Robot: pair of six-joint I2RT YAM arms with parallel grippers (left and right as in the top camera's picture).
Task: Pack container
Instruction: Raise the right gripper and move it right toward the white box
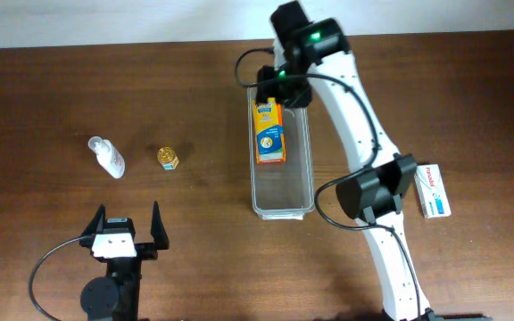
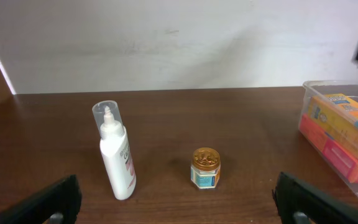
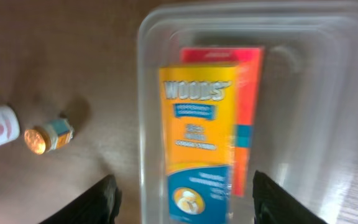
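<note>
the container (image 1: 253, 183) sits on the surface (image 1: 52, 98) lengthwise, its far end under my right arm. inside it, at that far end, an orange box (image 1: 270, 134) lies flat and partly on top of a red box (image 3: 250, 81). the near half of the container is bare. the right gripper (image 3: 185, 190) hovers just above the container's far end, its jaws standing apart on either side of the orange box without touching it, so it holds nothing.

left of the container, well apart from it, are a small gold-lidded jar (image 1: 168, 158) and, farther out, a white bottle (image 1: 107, 157) that stands upright. right of the container, beyond the right arm, lies a white box (image 1: 433, 190). the left gripper (image 1: 125, 230) waits left of the container's near end, jaws spread wide and empty, facing the jar and bottle.

i read this as the close of a placing step: two boxes are in and three things are out. next i'd lift the right gripper straight up clear of the rim. then i'd send the left gripper forward to the jar, which is small and needs a centred, low pinch.
</note>
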